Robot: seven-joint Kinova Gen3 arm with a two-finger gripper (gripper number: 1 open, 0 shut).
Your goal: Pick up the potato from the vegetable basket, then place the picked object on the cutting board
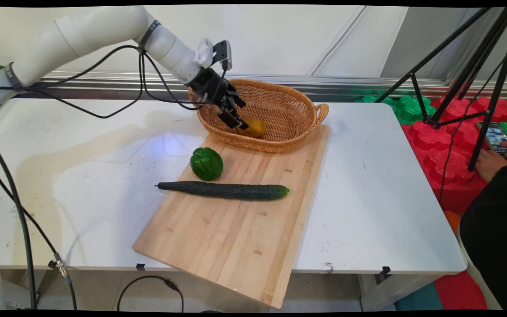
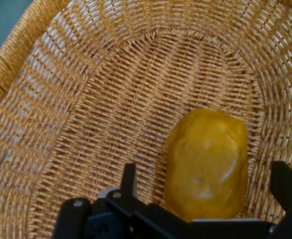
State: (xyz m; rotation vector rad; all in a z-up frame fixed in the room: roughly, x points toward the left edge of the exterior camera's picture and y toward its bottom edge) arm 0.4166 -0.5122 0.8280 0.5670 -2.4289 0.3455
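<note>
A yellow bell pepper (image 1: 254,127) lies on the floor of the wicker basket (image 1: 297,119). My gripper (image 1: 237,122) reaches down into the basket from the left. In the hand view the pepper (image 2: 208,164) sits between the two fingers of the gripper (image 2: 205,185), with a gap showing on each side. The left finger (image 2: 130,180) and right finger (image 2: 286,185) stand apart from it, so the gripper is open around the pepper. The woven basket wall (image 2: 31,74) curves round the view.
A wooden cutting board (image 1: 236,229) lies slantwise under the basket's front. On it are a green bell pepper (image 1: 207,164) and a long cucumber (image 1: 225,190). A tripod (image 1: 469,79) and a person's hand with a phone (image 1: 495,145) are off the table's right side.
</note>
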